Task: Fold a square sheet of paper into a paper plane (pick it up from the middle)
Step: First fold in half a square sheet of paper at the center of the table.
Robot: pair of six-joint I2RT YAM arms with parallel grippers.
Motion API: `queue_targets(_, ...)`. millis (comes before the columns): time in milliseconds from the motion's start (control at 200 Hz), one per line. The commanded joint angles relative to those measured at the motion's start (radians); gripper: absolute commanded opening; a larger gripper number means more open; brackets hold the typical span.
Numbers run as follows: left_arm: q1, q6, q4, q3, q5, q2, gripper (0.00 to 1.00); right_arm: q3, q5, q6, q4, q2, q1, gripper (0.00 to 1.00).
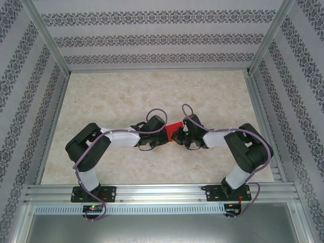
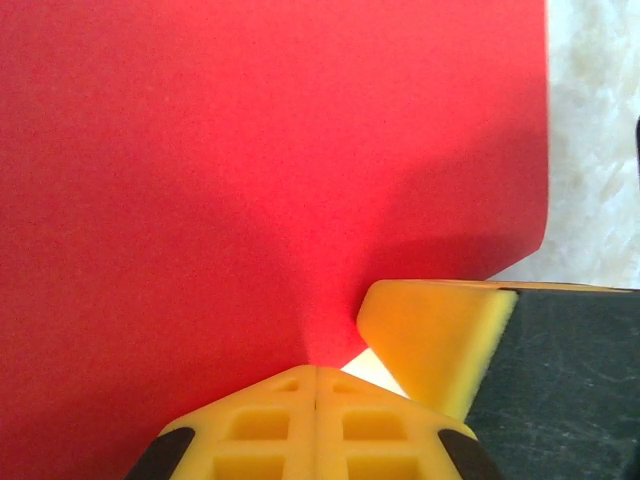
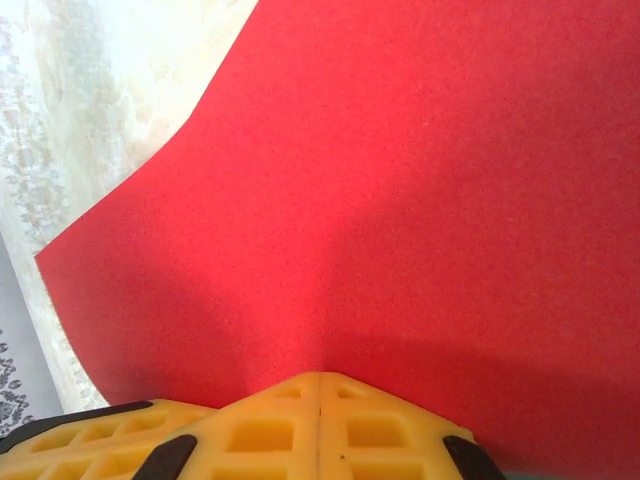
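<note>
The square sheet of paper (image 1: 174, 127) is found at the middle of the desk (image 1: 126, 96), between the two tools and largely covered by them in the top view. Whether it is lifted clear of the desk cannot be told. In the wrist views it is seen as thin, bright red paper that bows and puckers toward each pinch, with a free edge curling at 9 o'clock in the right wrist view.

The left tool (image 2: 316, 372) is clamped on the sheet from its 9 o'clock side, pads pressed together on the paper. The right tool (image 3: 320, 378) is clamped likewise from 3 o'clock.

The paper is judged very light, limp, and easily creased or torn. A shallow pinch could slip, so opposite holds on the midline, kept level and without pulling apart, are advised.
</note>
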Motion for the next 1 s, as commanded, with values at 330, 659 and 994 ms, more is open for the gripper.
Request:
queue_targets(330,0.008,-0.029,-0.037,0.019,-0.042,0.045,0.0,-0.014,0.0,-0.006,0.011,0.008,0.008,0.02)
queue_targets(659,0.008,-0.085,-0.123,-0.006,-0.084,0.028,0.0,-0.029,0.027,-0.032,-0.014,-0.003,-0.018,0.02)
queue_targets(994,0.008,-0.138,-0.146,-0.051,-0.088,0.025,0.0,-0.095,0.06,-0.128,-0.03,-0.028,-0.184,0.01)
